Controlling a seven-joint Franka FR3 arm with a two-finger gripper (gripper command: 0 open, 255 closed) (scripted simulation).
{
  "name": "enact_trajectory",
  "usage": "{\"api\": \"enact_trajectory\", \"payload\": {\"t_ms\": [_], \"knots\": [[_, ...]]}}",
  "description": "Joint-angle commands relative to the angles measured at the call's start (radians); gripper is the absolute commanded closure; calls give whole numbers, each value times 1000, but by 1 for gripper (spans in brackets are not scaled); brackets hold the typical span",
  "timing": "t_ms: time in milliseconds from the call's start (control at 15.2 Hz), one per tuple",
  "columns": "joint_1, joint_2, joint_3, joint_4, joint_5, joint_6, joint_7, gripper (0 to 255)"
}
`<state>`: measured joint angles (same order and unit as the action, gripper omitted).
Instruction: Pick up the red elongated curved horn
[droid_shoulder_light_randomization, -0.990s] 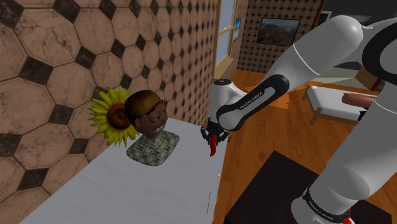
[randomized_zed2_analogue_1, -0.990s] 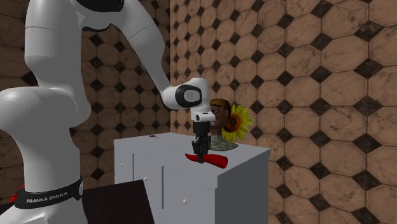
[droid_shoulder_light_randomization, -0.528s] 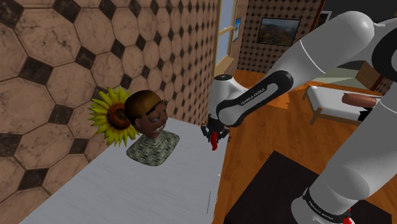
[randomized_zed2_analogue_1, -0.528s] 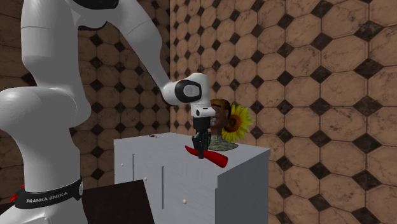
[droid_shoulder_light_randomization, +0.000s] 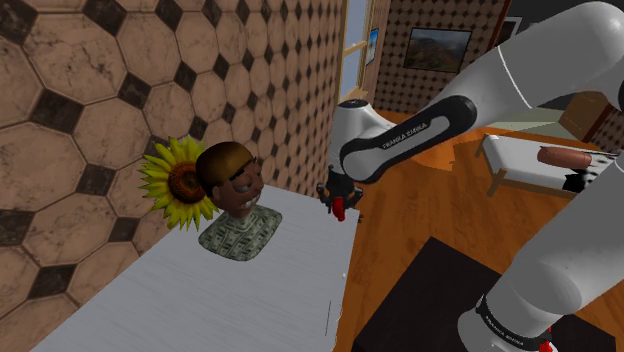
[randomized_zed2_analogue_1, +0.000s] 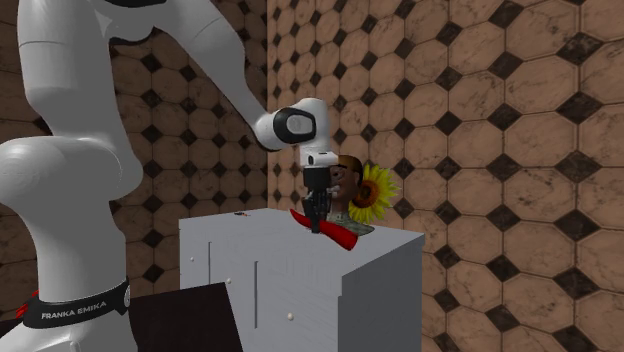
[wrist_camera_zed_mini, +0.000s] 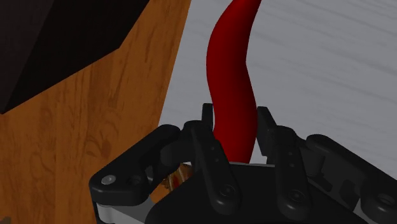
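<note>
Holding the red horn (wrist_camera_zed_mini: 229, 57) clamped between my gripper's (wrist_camera_zed_mini: 235, 114) fingers near the grey surface's (droid_shoulder_light_randomization: 250, 290) edge, I judge the lift underway; next comes a steady, slip-free raise.

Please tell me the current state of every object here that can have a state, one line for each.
end effector: shut on the red horn.
red horn: held, seemingly clear of the counter.
head figure: upright on its base on the counter.
sunflower: upright beside the head figure.
cabinet drawers: shut.
</note>
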<state>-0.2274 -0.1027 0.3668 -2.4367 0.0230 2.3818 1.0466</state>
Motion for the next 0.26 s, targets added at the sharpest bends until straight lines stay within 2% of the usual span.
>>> {"api": "enact_trajectory", "payload": {"t_ms": [0, 198], "knots": [[1, -19, -2, 11, 9, -29, -7, 255], [2, -29, -4, 18, 13, -46, -11, 255]]}}
